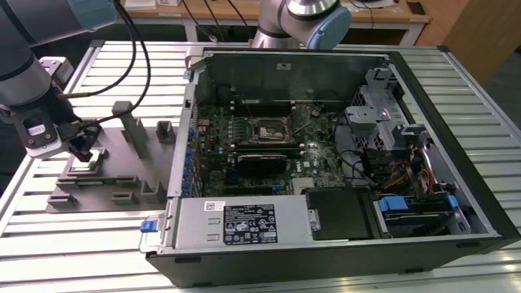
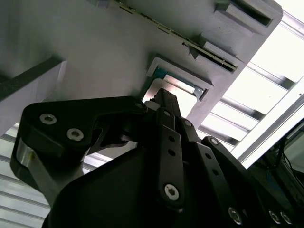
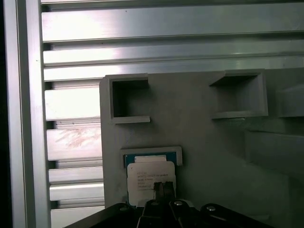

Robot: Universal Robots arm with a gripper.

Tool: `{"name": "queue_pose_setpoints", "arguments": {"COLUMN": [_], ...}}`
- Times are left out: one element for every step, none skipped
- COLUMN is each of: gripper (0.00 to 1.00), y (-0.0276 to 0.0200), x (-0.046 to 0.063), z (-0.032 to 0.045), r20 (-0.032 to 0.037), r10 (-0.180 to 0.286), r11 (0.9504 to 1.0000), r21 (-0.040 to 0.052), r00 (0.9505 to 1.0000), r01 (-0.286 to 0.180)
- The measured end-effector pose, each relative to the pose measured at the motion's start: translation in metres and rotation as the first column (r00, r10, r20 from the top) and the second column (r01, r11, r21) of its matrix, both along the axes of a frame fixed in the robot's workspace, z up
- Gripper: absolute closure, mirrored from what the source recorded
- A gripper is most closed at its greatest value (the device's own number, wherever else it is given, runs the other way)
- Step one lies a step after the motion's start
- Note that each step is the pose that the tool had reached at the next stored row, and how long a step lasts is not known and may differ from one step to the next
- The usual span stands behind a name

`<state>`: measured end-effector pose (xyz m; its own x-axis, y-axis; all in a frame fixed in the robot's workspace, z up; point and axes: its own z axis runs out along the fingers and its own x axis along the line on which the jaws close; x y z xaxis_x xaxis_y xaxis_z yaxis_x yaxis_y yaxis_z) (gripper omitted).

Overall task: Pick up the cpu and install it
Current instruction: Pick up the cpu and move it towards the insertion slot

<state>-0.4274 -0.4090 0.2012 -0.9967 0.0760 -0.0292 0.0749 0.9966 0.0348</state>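
Observation:
The cpu (image 3: 151,176) is a pale square chip lying in a shallow recess of the grey fixture plate (image 3: 213,156). It also shows in the second wrist view, cpu (image 2: 183,95), and in the exterior view, cpu (image 1: 92,158), at the far left. My gripper (image 1: 82,150) hangs right over it with the black fingers (image 3: 164,190) pressed together, their tips at the chip's edge and nothing between them. Inside the open computer case, the black socket frame (image 1: 269,129) sits on the motherboard.
The open computer case (image 1: 342,152) fills the exterior view's middle and right, with cables and drive cages inside. Upright grey fixture blocks (image 1: 130,125) stand on the plate between my gripper and the case. A second arm's base (image 1: 305,18) stands behind the case on the slatted metal table (image 1: 73,244).

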Motion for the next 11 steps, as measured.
{"name": "queue_pose_setpoints", "arguments": {"gripper": [0.89,0.89,0.83,0.77,0.71,0.65,0.65,0.59,0.59,0.53,0.47], "y": [0.0,0.0,0.0,0.0,0.0,0.0,0.0,0.0,0.0,0.0,0.0], "x": [0.0,0.0,0.0,0.0,0.0,0.0,0.0,0.0,0.0,0.0,0.0], "z": [0.0,0.0,-0.0001,-0.0001,-0.0001,-0.0001,-0.0001,-0.0001,-0.0001,-0.0001,-0.0001], "r20": [0.0,0.0001,0.0001,0.0001,0.0,0.0001,0.0001,0.0,0.0,0.0001,0.0001], "r10": [0.0,0.0,0.0,0.0,0.0,0.0,0.0,0.0,0.0,0.0,0.0], "r11": [1.0,1.0,1.0,1.0,1.0,1.0,1.0,1.0,1.0,1.0,1.0], "r21": [-0.0001,-0.0002,-0.0003,-0.0004,-0.0004,-0.0005,-0.0006,-0.0006,-0.0008,-0.0008,-0.0009], "r00": [1.0,1.0,1.0,1.0,1.0,1.0,1.0,1.0,1.0,1.0,1.0], "r01": [0.0,0.0,0.0,0.0,0.0,0.0,0.0,0.0,0.0,0.0,0.0]}}
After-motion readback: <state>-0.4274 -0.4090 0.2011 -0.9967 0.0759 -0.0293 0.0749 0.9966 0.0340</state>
